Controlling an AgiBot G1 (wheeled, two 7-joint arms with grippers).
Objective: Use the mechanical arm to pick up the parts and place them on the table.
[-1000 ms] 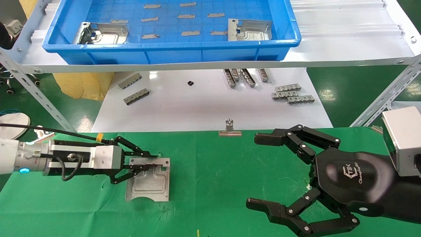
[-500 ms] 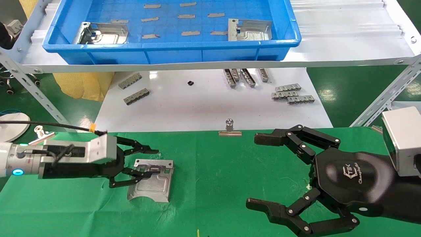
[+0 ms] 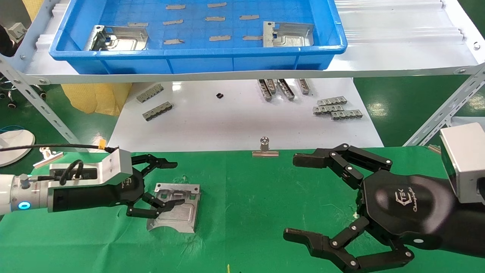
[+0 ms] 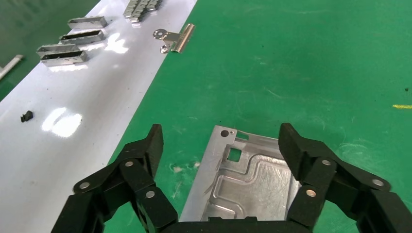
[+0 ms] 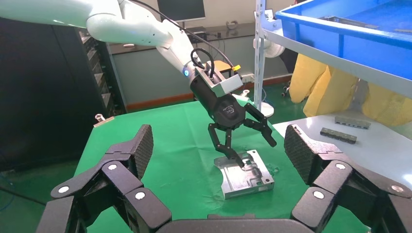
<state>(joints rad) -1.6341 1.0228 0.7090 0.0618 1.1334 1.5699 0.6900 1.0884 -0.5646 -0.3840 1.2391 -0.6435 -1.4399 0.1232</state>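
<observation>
a wrinkled green cloth tabletop [image 3: 246, 197] runs up to a glossy white tabletop [image 3: 235, 121], with a blue bin [image 3: 197, 57] on the shelf above. the head view shows two sheet-metal parts in that bin, one [image 3: 117, 38] at its left end, one [image 3: 288, 34] at its right; the right wrist view shows part of one. a third sheet-metal part [image 3: 178, 210] lies flat on the cloth toward its left edge, bare cloth all round. the left end effector [image 3: 161, 185] hangs over it, released; in the right wrist view one fingertip [image 5: 239, 163] looks to touch the plate. the right end effector [image 3: 299, 199], spread wide, hovers near the cloth's right edge. a binder clip [image 3: 265, 148] sits on the cloth's far edge.
</observation>
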